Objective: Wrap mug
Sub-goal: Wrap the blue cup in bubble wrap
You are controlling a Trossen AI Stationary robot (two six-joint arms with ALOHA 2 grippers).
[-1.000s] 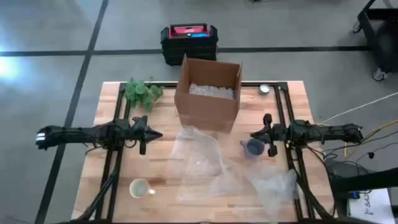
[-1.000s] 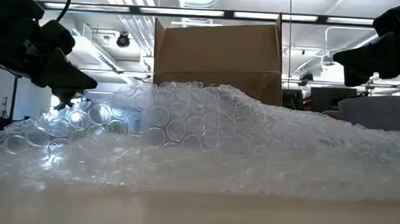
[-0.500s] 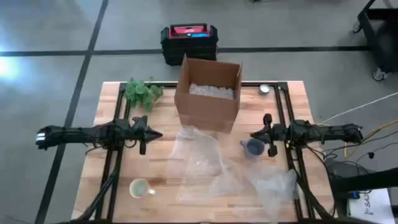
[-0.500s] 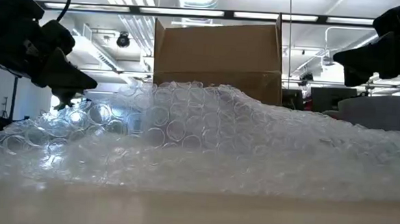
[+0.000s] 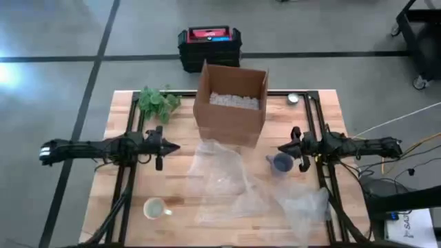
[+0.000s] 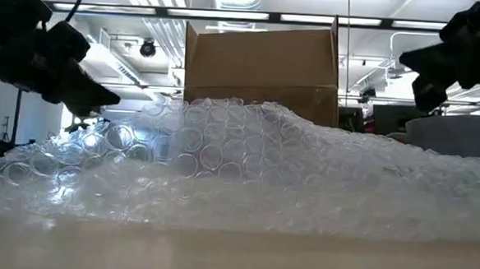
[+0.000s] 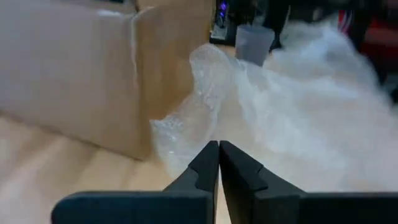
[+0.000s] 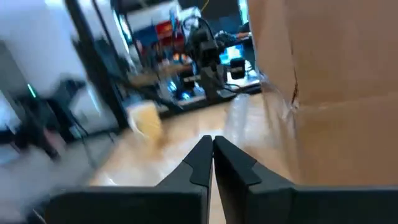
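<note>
You have two mugs: blue mug (image 5: 282, 162) beside right gripper (image 5: 282, 148), cream mug (image 5: 154, 207) near front-left corner. One box (image 5: 231, 103). Both grippers, left gripper (image 5: 177, 147) included, pressed together, empty.

box (image 5: 231, 102): at the table's (image 5: 172, 189) back, middle
plant (image 5: 158, 102): left of the box
wrap (image 5: 220, 176): in front of the box
mug (image 5: 281, 162): right of the wrap
cup (image 5: 154, 207): front left
case (image 5: 209, 47): on the floor behind the table
</note>
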